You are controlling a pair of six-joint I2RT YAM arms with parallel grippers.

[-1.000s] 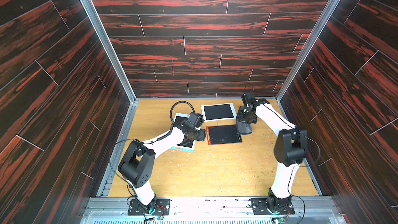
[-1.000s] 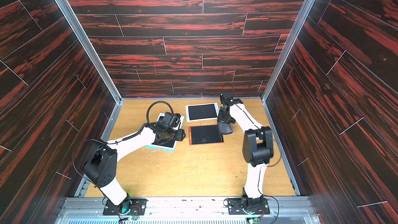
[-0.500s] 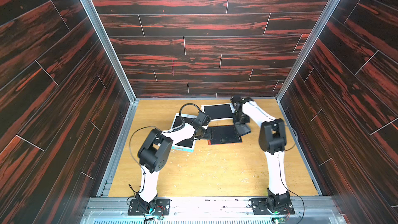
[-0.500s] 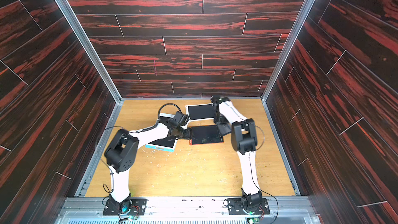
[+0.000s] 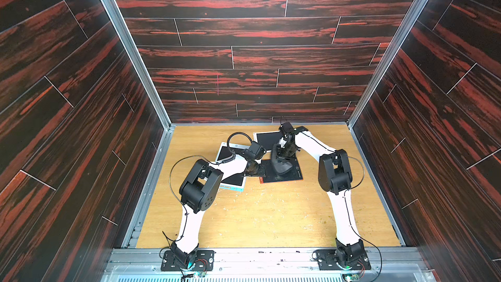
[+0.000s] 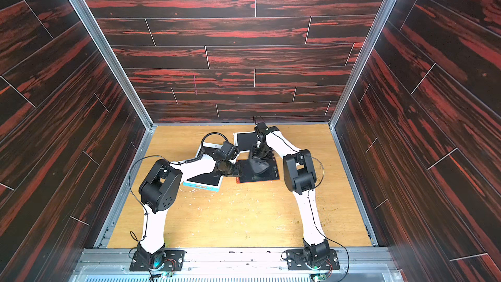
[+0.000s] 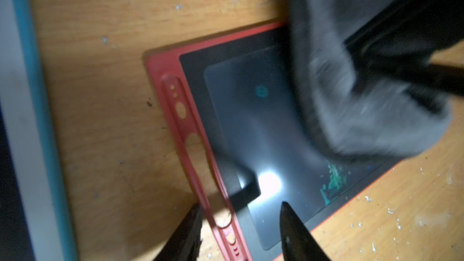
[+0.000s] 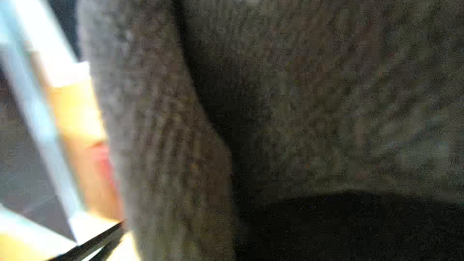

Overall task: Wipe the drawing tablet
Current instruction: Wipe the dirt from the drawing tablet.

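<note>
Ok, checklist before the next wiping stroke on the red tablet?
1. The cloth clamped in the right gripper: ok.
2. The cloth over the red tablet screen: ok.
3. The teal smears wiped off: not ok, uncovered beside the cloth.
4. The left gripper, fingers astride the frame, pinning it: cannot tell.
5. The blue-edged tablet apart from the red one: ok.

Red-framed, black-screened drawing tablet point(image 7: 251, 134), teal smears point(image 7: 335, 179) ahead of the black left claw point(image 7: 241, 205), grey cloth point(image 7: 351, 111), pale wood-grain surface point(image 7: 100, 96) flecked white, dark red-streaked walls point(image 5: 244, 31)
</note>
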